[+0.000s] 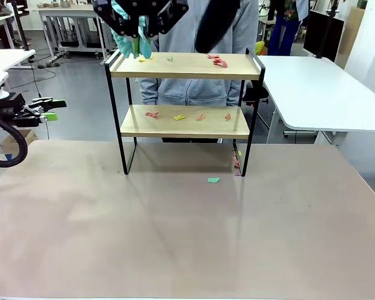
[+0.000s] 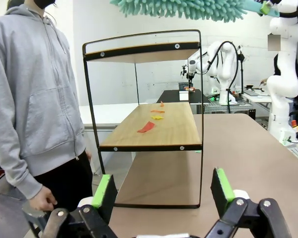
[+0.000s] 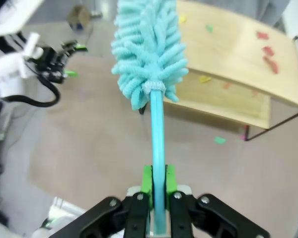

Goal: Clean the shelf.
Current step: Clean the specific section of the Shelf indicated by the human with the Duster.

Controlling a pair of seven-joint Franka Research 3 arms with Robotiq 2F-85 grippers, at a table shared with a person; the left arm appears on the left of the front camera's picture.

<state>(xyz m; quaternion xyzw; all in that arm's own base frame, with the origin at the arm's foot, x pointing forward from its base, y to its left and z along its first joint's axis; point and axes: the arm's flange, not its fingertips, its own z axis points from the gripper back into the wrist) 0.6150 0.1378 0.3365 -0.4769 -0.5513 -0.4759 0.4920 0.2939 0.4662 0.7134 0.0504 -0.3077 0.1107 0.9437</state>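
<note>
R claw (image 3: 158,174) is clamped tight on the thin teal handle of a duster (image 3: 149,49). Green pads press it from either side & the handle runs straight out from between the fingers. The fluffy teal head sits over the L end of the shelf (image 1: 184,65), at top-board level. From the front it overlaps the board's L corner next to a yellow scrap (image 1: 144,58). Can't tell if the fibres touch the wood; from the side they look just above the top rail.

L claw (image 2: 161,191) is spread wide w/ nothing between the pads. It's out at the L side of the table (image 1: 175,237), well apart from the shelf & pointing at its end.

Shelf stands upright on the far half of the table, approx centre: 2 light wood boards in a thin black frame. Top board has red bits (image 1: 219,61) toward the R end & a small green one nearer the L. Lower board has a row of small bits (image 1: 152,114), red, yellow & orange. On the table by the R front leg lies a green scrap (image 1: 213,180), w/ a couple of pink ones close by.

Person (image 1: 187,87) in a grey hoodie stands right behind the shelf, one hand (image 2: 42,201) hanging at their side.
</note>
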